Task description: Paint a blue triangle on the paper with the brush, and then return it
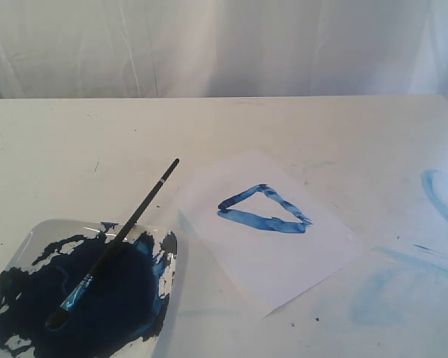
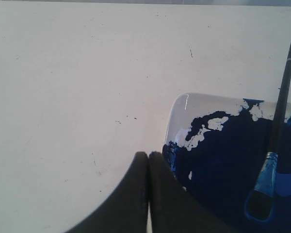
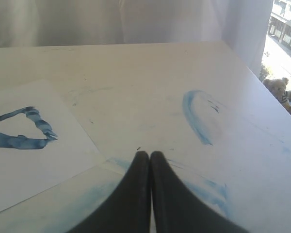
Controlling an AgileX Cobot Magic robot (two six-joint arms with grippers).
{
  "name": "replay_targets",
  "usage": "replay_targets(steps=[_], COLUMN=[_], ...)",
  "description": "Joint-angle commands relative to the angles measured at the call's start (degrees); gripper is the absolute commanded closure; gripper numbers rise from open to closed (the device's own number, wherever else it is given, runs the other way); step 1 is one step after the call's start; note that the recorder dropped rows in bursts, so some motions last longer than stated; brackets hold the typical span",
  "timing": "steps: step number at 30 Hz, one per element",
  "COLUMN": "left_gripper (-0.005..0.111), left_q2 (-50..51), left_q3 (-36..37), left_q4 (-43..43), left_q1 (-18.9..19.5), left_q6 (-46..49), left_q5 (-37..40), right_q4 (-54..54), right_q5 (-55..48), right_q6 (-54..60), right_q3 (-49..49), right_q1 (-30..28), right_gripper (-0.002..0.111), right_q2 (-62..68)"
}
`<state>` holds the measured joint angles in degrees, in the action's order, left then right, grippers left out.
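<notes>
1. We see a closed blue triangle (image 1: 265,210) on the paper (image 1: 291,265). Its strokes are streaky and uneven, but all three sides meet, so we judge the painting step done.
2. The brush (image 1: 118,240) lies in the tray (image 1: 41,227) of dark blue paint, left of the paper and apart from it. Its bristle end is down in the paint, and its black handle slants up over the tray's far rim and out above the table (image 1: 75,142). We take that as the brush returned, so little or nothing of the task looks left.
3. Nothing holds the brush, and no arm shows in the exterior view.
4. The left gripper (image 2: 149,158) has its jaws pressed together with nothing between them. It is near a corner of the tray and, as far as we can tell, touches neither tray nor brush.
5. The right gripper (image 3: 150,158) is likewise fully closed and empty. It is held up in the air, short of the paper and the pale blue smears (image 3: 196,116) of old paint.
</notes>
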<state>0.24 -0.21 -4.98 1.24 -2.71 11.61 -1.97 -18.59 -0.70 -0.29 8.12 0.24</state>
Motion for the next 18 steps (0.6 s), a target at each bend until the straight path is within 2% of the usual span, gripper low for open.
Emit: replay_targets(steps=[1,18], left_gripper=[0.107,0.107], left_q2=[-0.24,-0.24], left_q3=[0.21,0.21], left_q4=[-0.19,-0.19], left_q1=[-0.48,-0.48], left_q6=[0.03,0.03], left_q5=[-0.03,-0.03], right_q4=[0.01,0.22], right_q5=[0.48,-0.59], right_q6=[0.7,0.7], right_q3=[0.29,0.29], right_q1=[-0.33,-0.33], right_gripper=[0.108,0.108], right_q2=[-0.24,-0.24])
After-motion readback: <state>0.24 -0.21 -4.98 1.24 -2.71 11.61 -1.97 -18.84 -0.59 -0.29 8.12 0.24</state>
